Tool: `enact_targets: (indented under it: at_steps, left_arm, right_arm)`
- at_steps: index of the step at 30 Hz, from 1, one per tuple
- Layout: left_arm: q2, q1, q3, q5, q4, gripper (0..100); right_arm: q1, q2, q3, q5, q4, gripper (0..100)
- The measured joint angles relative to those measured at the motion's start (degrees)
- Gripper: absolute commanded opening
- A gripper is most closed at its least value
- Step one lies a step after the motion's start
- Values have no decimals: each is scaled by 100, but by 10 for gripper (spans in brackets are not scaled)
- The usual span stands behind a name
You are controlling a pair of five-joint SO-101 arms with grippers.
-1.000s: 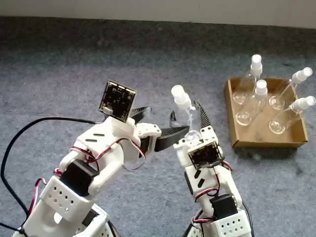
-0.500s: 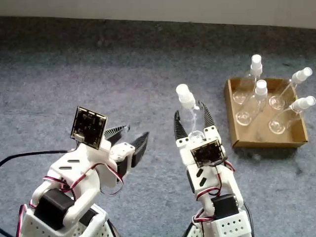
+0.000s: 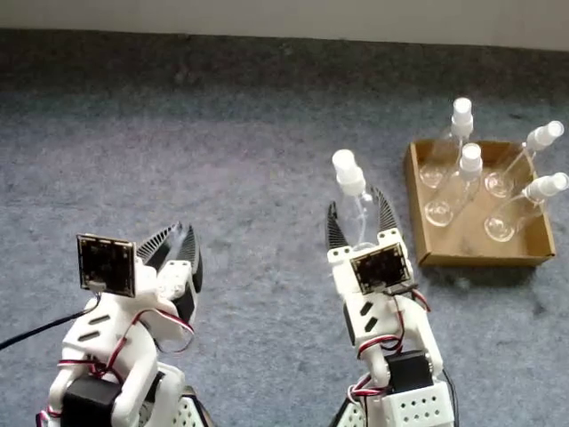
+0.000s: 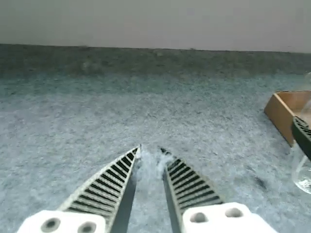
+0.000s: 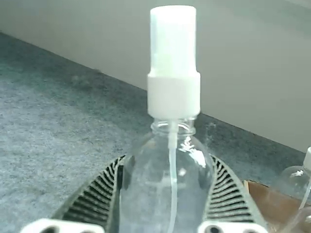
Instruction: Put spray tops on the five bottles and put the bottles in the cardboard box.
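One clear, white-capped bottle [image 5: 163, 182] sits between the right arm's ribbed jaws.

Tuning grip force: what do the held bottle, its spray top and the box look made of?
Bottle: clear and glossy, plastic or glass, can't tell which; background shows through.
Spray top: opaque white, likely matte plastic.
Box: brown matte cardboard, by its raw-looking walls.

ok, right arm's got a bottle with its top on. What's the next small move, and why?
Probably swing the right gripper toward the cardboard box. It is shut on the bottle, whose spray top is already on. The other four bottles are in the box, which shows bare floor along its near side. The left gripper holds nothing and sits clear of that path.
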Motion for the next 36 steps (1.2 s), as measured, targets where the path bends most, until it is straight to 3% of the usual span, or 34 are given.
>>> enact_targets:
  at_steps: [13, 27, 36]
  left_arm:
    - [-62, -1451, 1090, -26, 0, 5]
    - [-62, -1512, 2813, -26, 0, 7]
    - [-62, -1512, 2840, -26, 9, 7]
  right_arm:
    - [35, 0, 0, 0, 290, 120]
    - [132, 0, 0, 9, 747, 120]
    - [1380, 0, 0, 9, 765, 120]
